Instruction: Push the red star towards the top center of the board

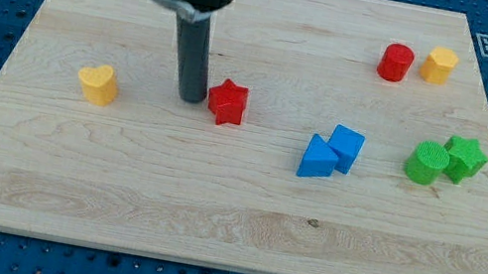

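The red star (227, 102) lies on the wooden board (115, 185), a little left of the board's middle. My tip (191, 99) stands on the board just to the star's left, very close to it or touching its left edge. The rod rises straight up from there to the arm's grey end at the view's top.
A yellow heart (98, 83) lies to the left. A red cylinder (396, 62) and a yellow hexagonal block (440, 65) sit at the top right. Two blue blocks (332, 152) lie right of the middle. A green cylinder (426, 162) and a green star (464, 157) are at the right.
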### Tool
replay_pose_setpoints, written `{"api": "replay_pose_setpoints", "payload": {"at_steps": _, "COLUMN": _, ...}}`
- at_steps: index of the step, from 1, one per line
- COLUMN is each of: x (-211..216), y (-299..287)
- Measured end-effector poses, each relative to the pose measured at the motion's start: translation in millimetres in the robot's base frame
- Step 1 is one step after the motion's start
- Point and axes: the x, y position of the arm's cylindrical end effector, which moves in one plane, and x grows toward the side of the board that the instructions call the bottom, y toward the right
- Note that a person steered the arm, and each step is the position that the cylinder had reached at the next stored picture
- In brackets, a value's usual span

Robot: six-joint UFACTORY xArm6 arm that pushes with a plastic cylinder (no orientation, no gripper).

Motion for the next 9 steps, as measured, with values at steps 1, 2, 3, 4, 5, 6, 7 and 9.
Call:
{"api": "replay_pose_setpoints", "payload": {"at_steps": 1, "x": -24, "y": 6}}
{"api": "replay_pose_setpoints", "payload": {"at_steps": 2, "x": 2, "y": 6}}
{"api": "replay_pose_setpoints", "payload": {"at_steps": 3, "x": 42, "y": 6}}
{"api": "replay_pose_setpoints", "payload": {"at_steps": 4, "x": 57, "y": 17}}
{"api": "replay_pose_setpoints", "payload": {"at_steps": 5, "x": 23, "y": 38}}
{"api": "replay_pose_setpoints", "payload": {"at_steps": 6, "x": -38, "y": 43}}
{"api": "replay_pose_setpoints", "payload": {"at_steps": 7, "x": -43, "y": 43}}
{"api": "replay_pose_setpoints", "payload": {"at_steps": 9, "x": 28, "y": 37}}
